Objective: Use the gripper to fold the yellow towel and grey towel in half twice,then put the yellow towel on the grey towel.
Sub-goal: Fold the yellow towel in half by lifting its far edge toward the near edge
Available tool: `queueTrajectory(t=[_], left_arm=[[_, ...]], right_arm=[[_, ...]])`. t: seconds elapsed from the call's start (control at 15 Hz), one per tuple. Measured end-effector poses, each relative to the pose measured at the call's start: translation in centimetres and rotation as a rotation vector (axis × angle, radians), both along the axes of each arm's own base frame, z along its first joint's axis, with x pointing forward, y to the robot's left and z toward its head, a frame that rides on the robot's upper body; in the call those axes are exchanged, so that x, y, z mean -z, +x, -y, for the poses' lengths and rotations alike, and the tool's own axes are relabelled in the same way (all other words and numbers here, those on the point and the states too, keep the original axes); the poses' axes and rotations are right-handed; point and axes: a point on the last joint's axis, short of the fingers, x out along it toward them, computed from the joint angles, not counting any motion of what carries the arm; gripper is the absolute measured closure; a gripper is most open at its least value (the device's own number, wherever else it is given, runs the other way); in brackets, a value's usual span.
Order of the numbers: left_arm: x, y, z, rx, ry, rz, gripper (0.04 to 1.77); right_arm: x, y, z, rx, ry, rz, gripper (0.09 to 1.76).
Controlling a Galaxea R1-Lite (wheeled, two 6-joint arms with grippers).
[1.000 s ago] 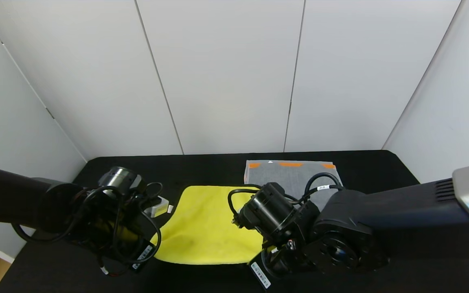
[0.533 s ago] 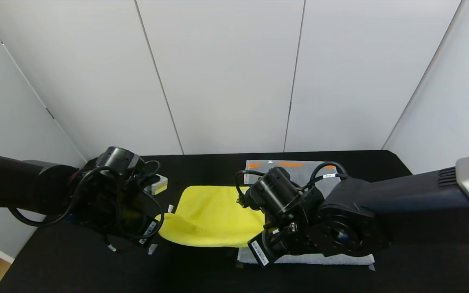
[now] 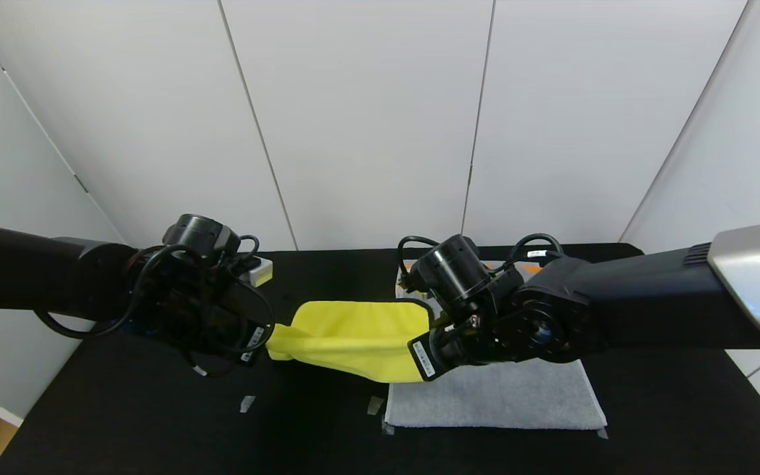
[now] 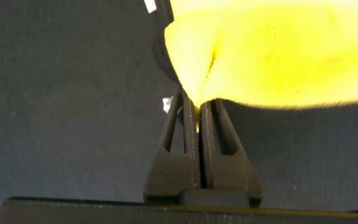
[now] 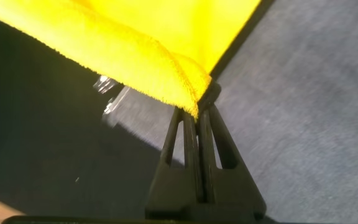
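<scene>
The yellow towel (image 3: 353,336) hangs lifted between my two grippers above the black table, its far part resting behind. My left gripper (image 3: 268,343) is shut on its left corner; in the left wrist view the left gripper (image 4: 197,112) pinches yellow plush (image 4: 272,50). My right gripper (image 3: 427,336) is shut on its right corner; the right wrist view shows the right gripper (image 5: 197,115) clamped on the yellow towel's corner (image 5: 142,43). The grey towel (image 3: 505,396) lies flat under my right arm, its orange band (image 3: 532,269) at the far end; it also shows in the right wrist view (image 5: 316,112).
The black table (image 3: 123,422) has small tape marks (image 3: 247,403) in front of the yellow towel and at the grey towel's near corners (image 3: 375,404). White walls close in behind and on both sides.
Both grippers have lifted the yellow towel's near corners and carried them away from me, towards the far edge. The grey towel's near part has come into view.
</scene>
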Motion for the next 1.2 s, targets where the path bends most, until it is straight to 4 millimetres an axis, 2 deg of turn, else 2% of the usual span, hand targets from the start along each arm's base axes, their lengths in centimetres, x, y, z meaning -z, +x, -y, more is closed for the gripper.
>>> queueTrajectory(t=[0.53, 1.2], left_arm=[[1.5, 3.7, -0.5, -0.045, -0.015, 0.001, 1.68], [2.9, 8.0, 0.2, -0.079, -0.085, 0.018, 1.68]], right_arm=[[1.1, 3.9, 0.3, 0.07, 0.016, 0.032, 1.71], [2.8, 6.4, -0.4, 0.094, 0.043, 0.064, 1.71]])
